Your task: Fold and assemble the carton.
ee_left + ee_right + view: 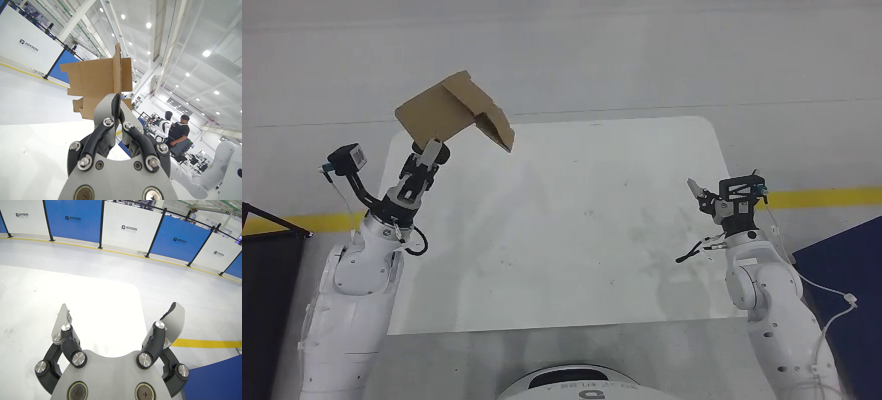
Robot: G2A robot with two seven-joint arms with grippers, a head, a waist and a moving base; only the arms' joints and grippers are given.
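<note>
White, round-cornered table (572,260) on a pale hall floor, with a yellow floor line showing at either side. Nearest, over the table's right edge: right gripper (119,306), spread wide, holding nothing, well apart from the work. Farther off, above the far left corner: left gripper (118,106), pointed upward and pinched tight on the carton (94,79) by the thin edge of one panel. Held aloft, clear of the table; partly folded, with a large panel and several smaller flaps standing off at angles from the gripped panel. Judged early in the fold, and in want of a second grip. To do it well: bring the free gripper across to a panel beside a crease, grip close to the fold line to hinge the board rather than buckle it, and lower toward the table for backing. Some risk of slipping from so narrow a hold.
</note>
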